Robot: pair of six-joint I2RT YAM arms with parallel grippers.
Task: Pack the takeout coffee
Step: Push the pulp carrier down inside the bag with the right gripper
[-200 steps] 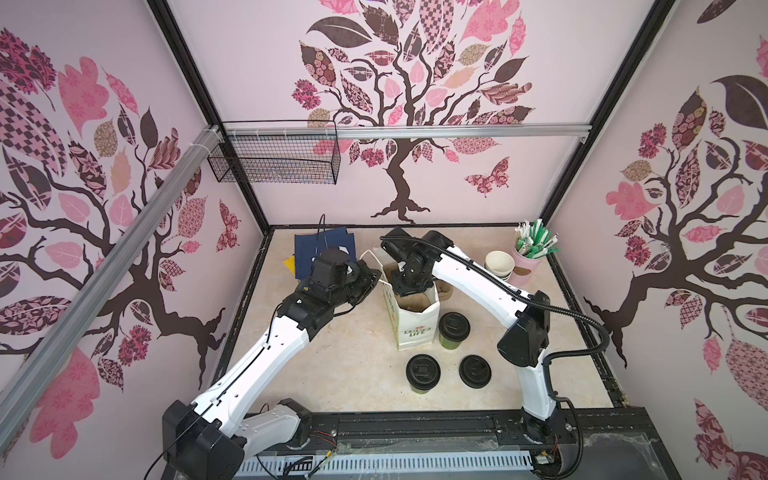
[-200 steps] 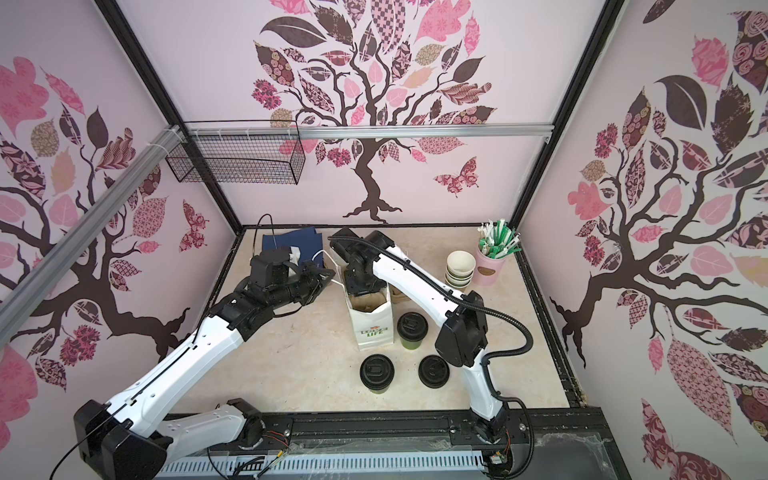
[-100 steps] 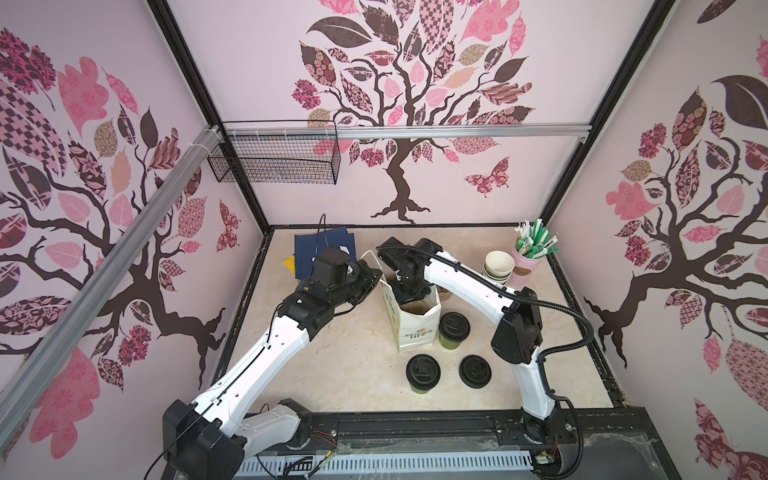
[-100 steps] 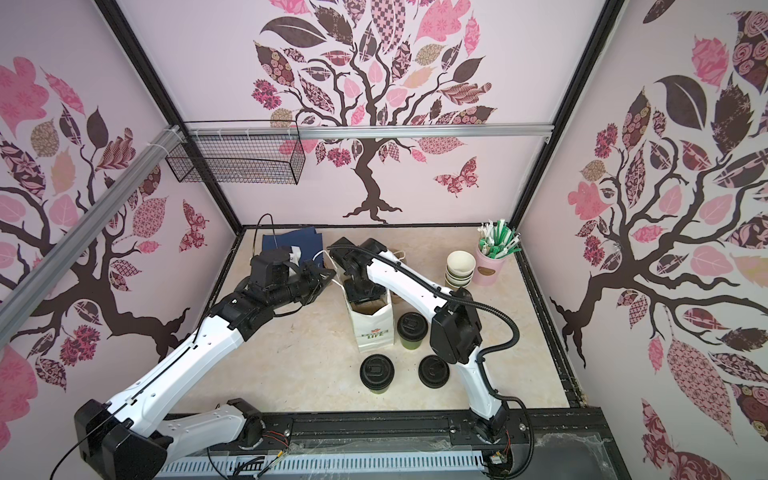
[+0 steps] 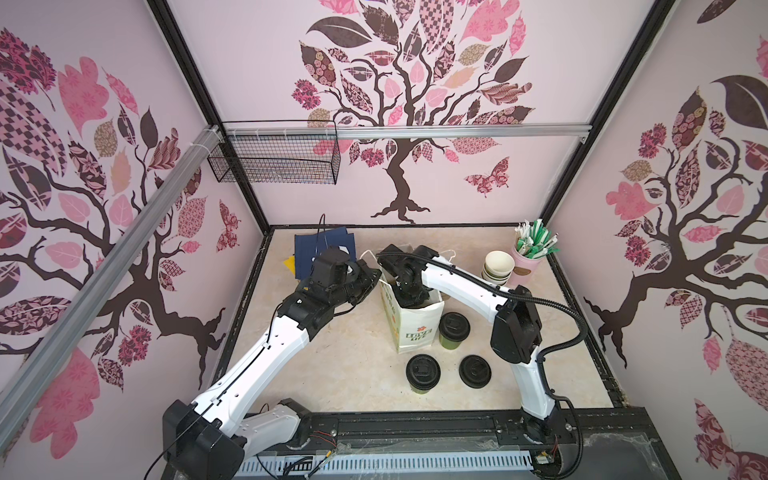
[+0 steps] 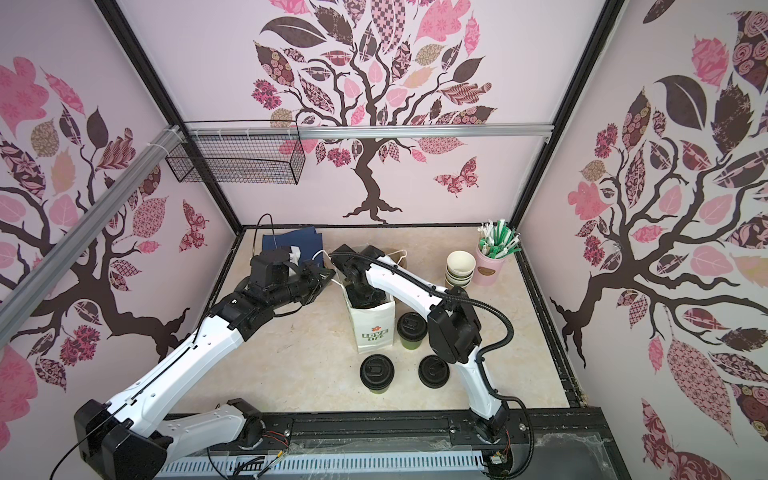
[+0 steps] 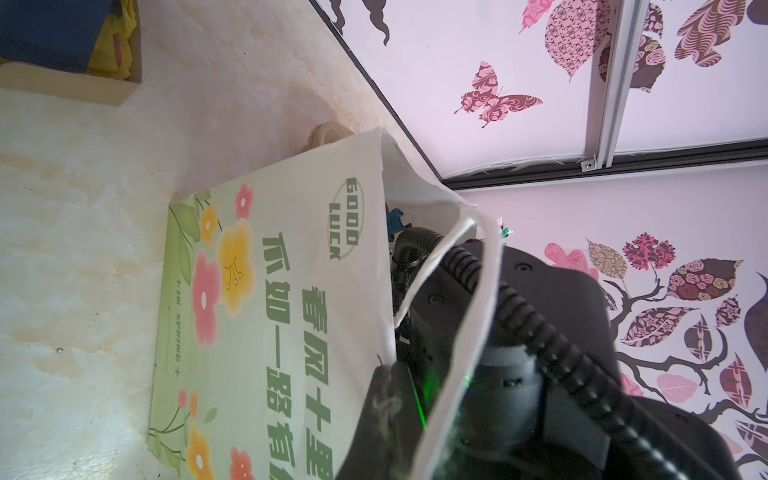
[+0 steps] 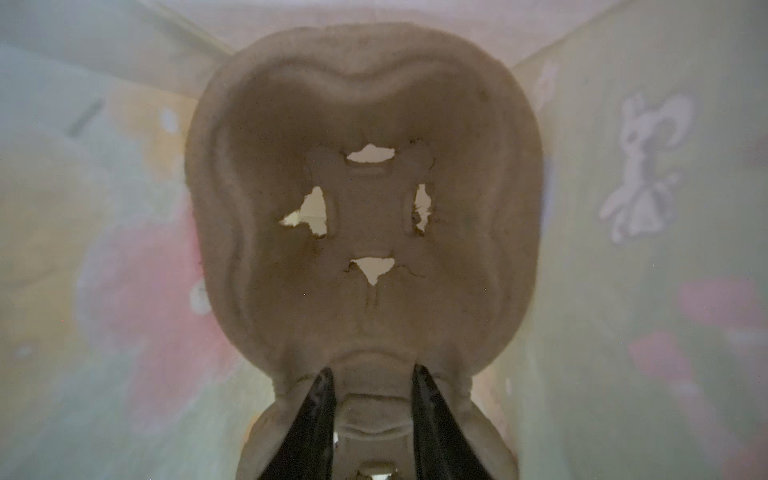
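Right claw [image 8: 372, 370] pinches a brown moulded-pulp carrier [image 8: 365, 104] inside the flowered white paper bag [image 5: 415, 332]; left claw [image 5: 372, 273] clamps its rim. Black-lidded olive-green paper cups [image 5: 453, 332] look light and crushable; grip below the lid.

Both my arms [image 5: 257, 361]: white shells, black joints. Ribbed black hose [image 5: 557, 305] on the right one, skinny black fingers [image 8: 320, 419].

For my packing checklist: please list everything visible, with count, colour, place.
paper bag: 1, white-green, mid-table.
cup carrier: 1, brown, inside bag.
lidded cups: 2, green, beside bag.
loose lid: 1, black, beside front cup.
nested cups: 1 stack, white inside, back right.
holder with wrapped sticks: 1, pink, back right.
navy flat item: 1, back left.
wire basket: 1, black, back wall.
left gripper: jaws shut on bag rim.
right gripper: inside bag, jaws on carrier.
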